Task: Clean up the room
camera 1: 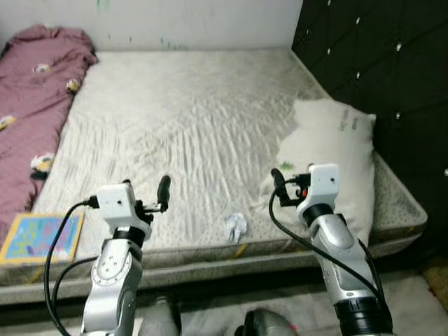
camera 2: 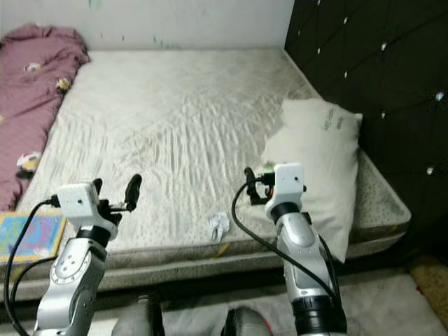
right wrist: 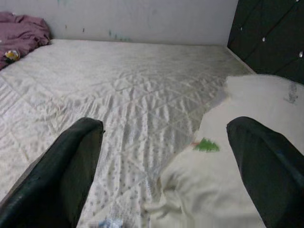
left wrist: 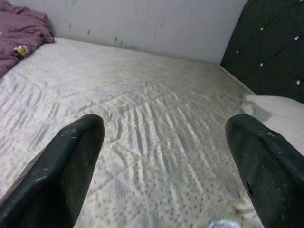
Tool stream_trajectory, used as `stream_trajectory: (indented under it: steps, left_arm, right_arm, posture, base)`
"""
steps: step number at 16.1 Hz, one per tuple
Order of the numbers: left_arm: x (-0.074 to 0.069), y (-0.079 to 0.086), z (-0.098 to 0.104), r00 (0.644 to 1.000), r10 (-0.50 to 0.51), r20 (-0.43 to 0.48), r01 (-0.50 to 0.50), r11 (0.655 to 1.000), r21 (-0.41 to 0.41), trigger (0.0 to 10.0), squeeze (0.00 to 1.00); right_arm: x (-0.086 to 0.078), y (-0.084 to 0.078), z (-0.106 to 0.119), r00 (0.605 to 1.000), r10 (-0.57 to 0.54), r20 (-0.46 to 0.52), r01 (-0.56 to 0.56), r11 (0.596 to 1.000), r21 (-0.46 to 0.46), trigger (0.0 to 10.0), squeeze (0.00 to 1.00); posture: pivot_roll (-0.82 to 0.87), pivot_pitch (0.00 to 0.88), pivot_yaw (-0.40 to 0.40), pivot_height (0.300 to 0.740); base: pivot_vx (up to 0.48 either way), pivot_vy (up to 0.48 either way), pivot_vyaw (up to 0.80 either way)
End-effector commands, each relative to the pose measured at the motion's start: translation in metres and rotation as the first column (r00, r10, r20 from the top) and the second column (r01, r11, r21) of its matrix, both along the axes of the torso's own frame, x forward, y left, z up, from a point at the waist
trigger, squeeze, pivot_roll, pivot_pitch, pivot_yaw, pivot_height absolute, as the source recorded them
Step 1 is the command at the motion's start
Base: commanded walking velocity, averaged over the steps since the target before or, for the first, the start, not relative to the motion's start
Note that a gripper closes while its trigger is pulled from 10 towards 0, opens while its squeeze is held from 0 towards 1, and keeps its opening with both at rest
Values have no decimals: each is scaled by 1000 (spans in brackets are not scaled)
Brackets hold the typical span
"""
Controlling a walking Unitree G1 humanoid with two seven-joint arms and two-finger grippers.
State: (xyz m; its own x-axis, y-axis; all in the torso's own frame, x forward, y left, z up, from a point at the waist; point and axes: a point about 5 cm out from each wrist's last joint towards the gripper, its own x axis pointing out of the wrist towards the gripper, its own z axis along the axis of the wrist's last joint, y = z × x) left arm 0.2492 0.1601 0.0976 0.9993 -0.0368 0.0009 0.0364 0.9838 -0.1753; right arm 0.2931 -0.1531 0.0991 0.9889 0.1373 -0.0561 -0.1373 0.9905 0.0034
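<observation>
A small crumpled scrap of white paper (camera 1: pixel 236 225) lies on the bed (camera 1: pixel 189 119) close to the near edge, at about 6 o'clock of the mattress, between the two arms. It is a bunched wad, slightly longer toward the wall than across; which way it points cannot be told.

At about 3 o'clock of the scrap, a white pillow (camera 1: pixel 336 157) rests on the mattress along the dark tufted headboard (camera 1: pixel 378 63), its long axis running from the near edge toward the wall, with a small green mark (right wrist: pixel 206 145) on its near corner. At 9 o'clock, on the near left corner of the bed, lies a flat colourful picture book (camera 1: pixel 38 236). Beyond it, from 9 to 11 o'clock, a maroon blanket (camera 1: pixel 35 105) with small cartoon prints is heaped along the left side up to the pale wall (camera 1: pixel 196 21).

The left pincer (left wrist: pixel 166 156) hovers over the near edge at 8 o'clock of the scrap, its fingers spread wide and aimed across the mattress. The right pincer (right wrist: pixel 166 156) hangs just beside the pillow's near corner at 2 o'clock of the scrap, fingers likewise spread wide, touching nothing.
</observation>
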Motion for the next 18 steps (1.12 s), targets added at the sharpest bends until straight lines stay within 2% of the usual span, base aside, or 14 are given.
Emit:
stream_trajectory:
  steps: [1,6,9,15,18]
  left_arm:
    - [-1,1,-1,1000,13,-8,-13,1000,4,10000,0]
    - [-1,4,-3,999,38,-18,-38,999,14,10000,0]
    - [-2,5,-1,999,38,-4,-38,998,47,10000,0]
    - [-2,6,0,999,38,-1,-38,998,46,10000,0]
    - [-1,6,0,999,38,0,-38,998,47,10000,0]
  right_arm:
    - [-1,-1,1,1000,-5,-1,5,1000,3,10000,0]
    - [-1,-1,-1,1000,-2,-6,2,1000,-2,10000,0]
    - [-2,-1,-1,1000,10,-11,-10,1000,-6,10000,0]
    - [-3,4,0,999,53,-2,-53,999,-8,10000,0]
    - [-3,6,1,997,72,6,-72,997,-10,10000,0]
  posture:
    - [31,42,-47,609]
    - [31,37,-51,609]
    - [32,38,-54,609]
    - [29,55,-50,609]
    - [29,58,-52,609]
  base:
    - [0,0,0]
    - [0,0,0]
    - [0,0,0]
    - [0,0,0]
    - [294,0,735]
